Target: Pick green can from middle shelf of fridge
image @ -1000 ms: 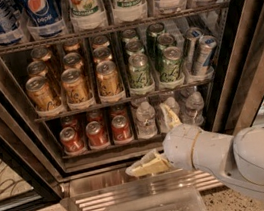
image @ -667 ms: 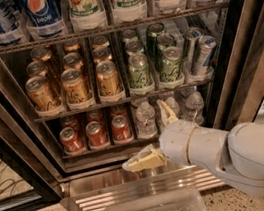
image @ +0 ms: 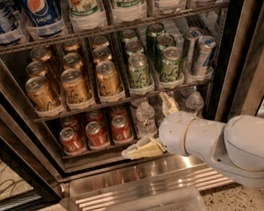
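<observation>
W/ gripper (image: 145, 124) spread wide, empty: raise to green can (image: 139, 73) directly above, straddle mid-body, clear middle shelf (image: 121, 101) rail.

Pale green with dark script is what's seen on the green can (image: 138, 71), silver up top. Gold-orange cans (image: 75, 86) are lined up beside it, red cans (image: 96, 133) underneath. The cream-and-white gripper (image: 148, 142) is parked low, just above the ribbed steel grille (image: 151, 188).
</observation>
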`<state>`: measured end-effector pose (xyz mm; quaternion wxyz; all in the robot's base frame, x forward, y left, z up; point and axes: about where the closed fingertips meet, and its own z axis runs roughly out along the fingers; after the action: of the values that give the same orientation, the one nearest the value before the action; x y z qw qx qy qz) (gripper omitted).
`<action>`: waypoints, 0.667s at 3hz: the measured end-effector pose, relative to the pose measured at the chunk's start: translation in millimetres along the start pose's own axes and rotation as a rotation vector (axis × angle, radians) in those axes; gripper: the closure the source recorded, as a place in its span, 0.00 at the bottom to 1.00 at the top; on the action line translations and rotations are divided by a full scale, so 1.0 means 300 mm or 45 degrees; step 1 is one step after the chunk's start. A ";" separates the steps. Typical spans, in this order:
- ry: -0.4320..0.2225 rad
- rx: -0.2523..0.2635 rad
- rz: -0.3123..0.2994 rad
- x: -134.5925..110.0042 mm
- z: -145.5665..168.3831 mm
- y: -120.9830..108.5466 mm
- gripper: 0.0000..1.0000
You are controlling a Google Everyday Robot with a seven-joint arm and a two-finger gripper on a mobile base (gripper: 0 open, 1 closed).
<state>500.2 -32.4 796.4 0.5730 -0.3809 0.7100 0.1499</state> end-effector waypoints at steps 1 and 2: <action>-0.041 0.026 0.031 0.001 0.013 0.010 0.00; -0.089 0.125 0.006 0.042 0.001 -0.002 0.00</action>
<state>500.0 -37.3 784.8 0.6152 -0.3453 0.6968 0.1295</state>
